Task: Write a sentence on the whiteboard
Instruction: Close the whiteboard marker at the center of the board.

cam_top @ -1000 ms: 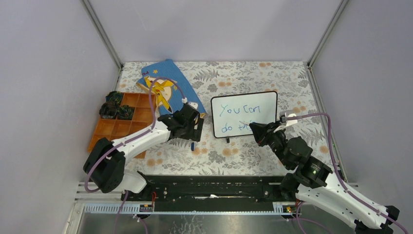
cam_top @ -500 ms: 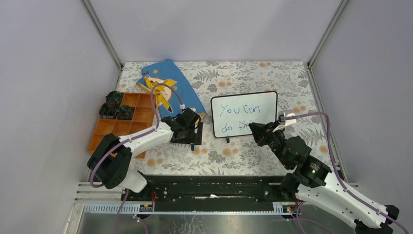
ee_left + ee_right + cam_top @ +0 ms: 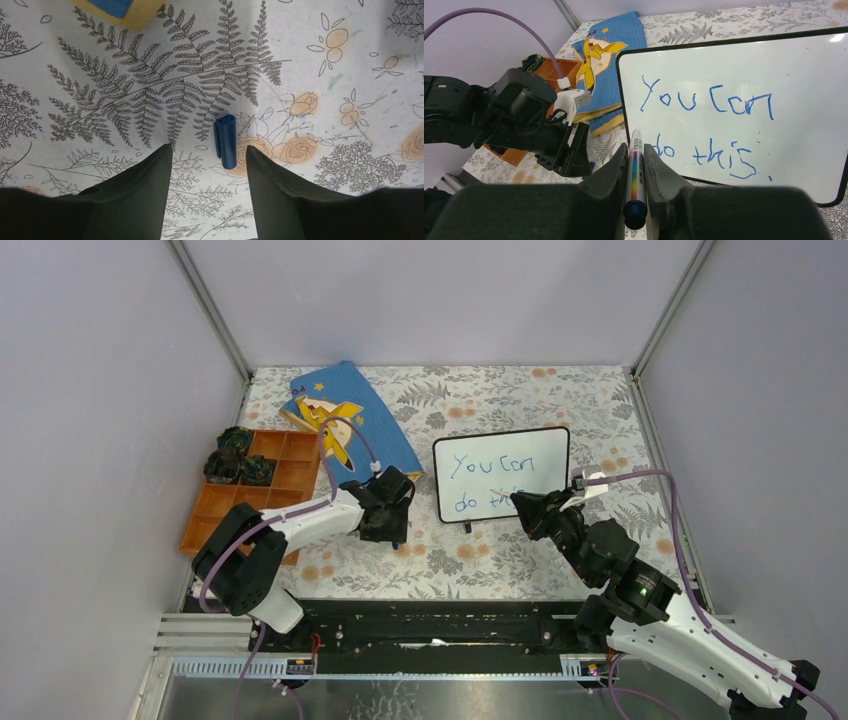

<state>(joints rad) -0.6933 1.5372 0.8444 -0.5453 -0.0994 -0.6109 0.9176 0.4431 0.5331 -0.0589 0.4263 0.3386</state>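
Observation:
The whiteboard [image 3: 545, 446] stands right of the table's centre, black-framed. The sentence [image 3: 492, 468] reads "You can / do this" in blue, in two lines. My right gripper [image 3: 528, 510] is at the board's near edge, over the end of "this". In the right wrist view my right gripper [image 3: 635, 148] is shut on a marker [image 3: 634, 175] that points at the whiteboard [image 3: 804, 65] near "do" of the sentence [image 3: 707, 101]. My left gripper [image 3: 393, 528] is open and points down. Its jaws [image 3: 208, 150] stand just short of a blue marker cap [image 3: 225, 141] lying on the cloth.
A blue folded cloth [image 3: 350, 418] lies left of the board, its corner [image 3: 120, 9] just beyond the cap. An orange compartment tray [image 3: 232, 505] with dark objects [image 3: 238, 464] sits at the left. Grey walls close in the floral table on three sides.
My left gripper has drawn back toward the near side and dropped down over the blue cap. The right gripper and marker have barely moved.

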